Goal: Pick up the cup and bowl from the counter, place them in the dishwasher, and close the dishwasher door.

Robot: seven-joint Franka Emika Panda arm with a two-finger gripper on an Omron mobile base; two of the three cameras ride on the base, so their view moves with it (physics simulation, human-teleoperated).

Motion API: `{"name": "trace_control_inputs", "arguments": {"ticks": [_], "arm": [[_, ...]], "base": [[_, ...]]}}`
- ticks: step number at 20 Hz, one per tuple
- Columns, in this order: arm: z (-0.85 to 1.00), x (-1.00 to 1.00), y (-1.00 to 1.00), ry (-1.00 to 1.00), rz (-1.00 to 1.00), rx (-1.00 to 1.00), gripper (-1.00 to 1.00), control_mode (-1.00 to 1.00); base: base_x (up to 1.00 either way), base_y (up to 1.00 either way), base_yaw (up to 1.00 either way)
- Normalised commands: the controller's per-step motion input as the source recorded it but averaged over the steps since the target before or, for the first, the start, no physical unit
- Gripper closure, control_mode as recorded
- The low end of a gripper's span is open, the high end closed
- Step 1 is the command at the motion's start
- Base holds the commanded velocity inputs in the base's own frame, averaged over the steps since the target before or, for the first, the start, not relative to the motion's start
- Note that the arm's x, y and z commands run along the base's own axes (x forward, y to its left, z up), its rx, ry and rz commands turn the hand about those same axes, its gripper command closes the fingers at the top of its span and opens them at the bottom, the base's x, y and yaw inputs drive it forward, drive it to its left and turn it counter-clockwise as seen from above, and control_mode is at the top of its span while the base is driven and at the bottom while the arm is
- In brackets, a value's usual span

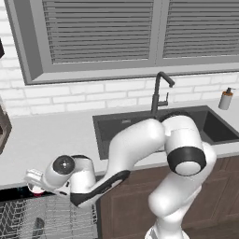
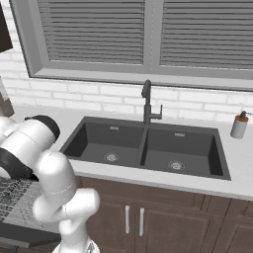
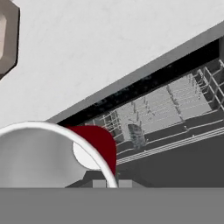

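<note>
**Claw shut on the cup's rim at the dishwasher's edge**

Much is hidden here. In the left base view the claw (image 1: 31, 179) sits at the far lower left, mostly covered by the white hand, so its fingers cannot be made out there. Just under it a small patch of red, the cup (image 1: 37, 191), peeps out below the hand; the rest of it is cut off by the arm. In the right base view the arm's bulk hides the hand altogether, and the dishwasher (image 2: 15, 202) shows as a corner of wire rack at the left edge.

The hand view is clearer. The cup (image 3: 39, 157) fills the lower left, its pale rim curving down to the claw's tips at the bottom edge, where the jaws stand narrow, closed on that rim. The cup's far side runs out of the picture. Behind the rim lies the cup's red handle, partly covered by the cup. The cup hangs over the dishwasher's grey-white rack, just below the front edge of the table (image 3: 109, 48). Whether the cup rests on the rack cannot be told.
</note>
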Motion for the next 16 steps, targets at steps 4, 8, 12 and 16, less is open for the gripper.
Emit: {"name": "trace_control_inputs", "arguments": {"ticks": [4, 8, 12, 16], "arm": [[-0.01, -0.32, 0.0, 0.03, -0.02, -0.16, 1.0, -1.0], [0.0, -0.75, 0.0, 0.01, -0.04, -0.21, 1.0, -1.0], [-0.01, -0.31, 0.0, 0.24, -0.05, -0.24, 1.0, -1.0], [-0.07, 0.0, 0.0, 0.4, -0.03, -0.27, 1.0, -1.0]], "base": [[0.0, 0.0, 0.0], [0.0, 0.0, 0.0], [0.0, 0.0, 0.0], [0.0, 0.0, 0.0]]}}
